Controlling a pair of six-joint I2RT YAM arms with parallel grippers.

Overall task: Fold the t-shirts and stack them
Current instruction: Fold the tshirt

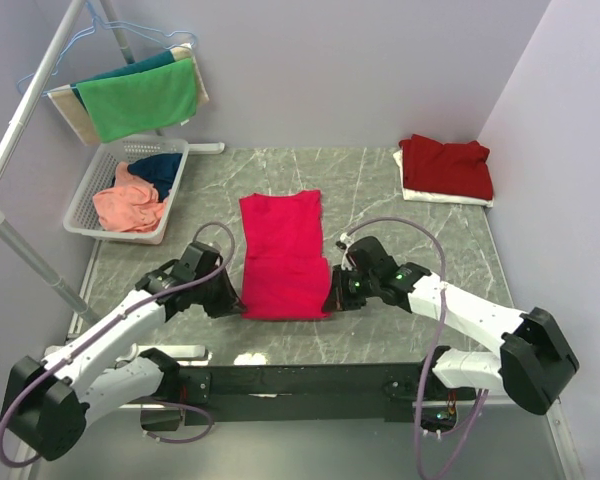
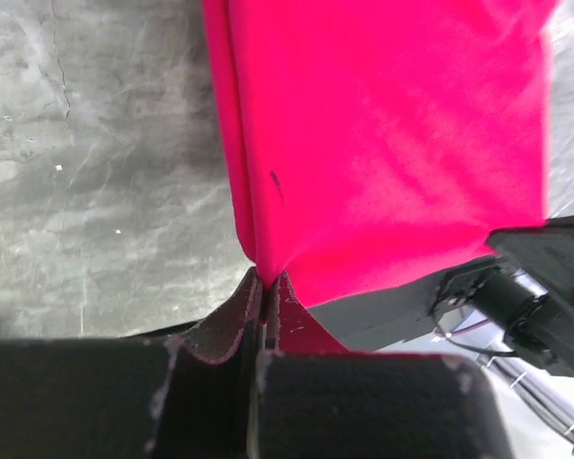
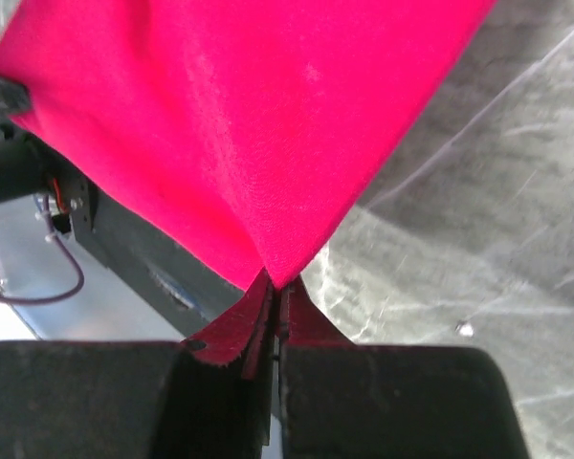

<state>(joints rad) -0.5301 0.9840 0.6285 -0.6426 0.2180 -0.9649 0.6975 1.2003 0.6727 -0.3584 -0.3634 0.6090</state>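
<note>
Bright pinkish-red t-shirt is mid-table, its near edge lifted, as a long narrow rectangle, its long axis running away from the arm bases. Whether the sleeves are tucked under cannot be told. The near edge is pinched at both corners. The left gripper has the near-left corner and the right gripper has the near-right.

Left wrist view: the left gripper is clamped fully down, and the cloth draws into a point between the pads. Right wrist view: the right gripper is the same, jaws tight on a fabric peak. The cloth tents toward each pinch.

Handling, as a judgement: thin cotton, light, limp, no stiffness. It will sag between the two grips, so both corners need to travel level and a little taut. The corner hold is the right place, but folded layers can slide apart, so each pinch needs to catch every layer. The next move is likely carrying the near edge over to the far edge to halve the shirt.

The maroon-red t-shirt sits folded at the far right corner on top of something white, probably the stack spot. The white basket at far left holds the salmon-orange shirt and the navy shirt, both crumpled. A green towel hangs on the rack behind the basket and is not part of the job. Grey marbled table lies under everything.
</note>
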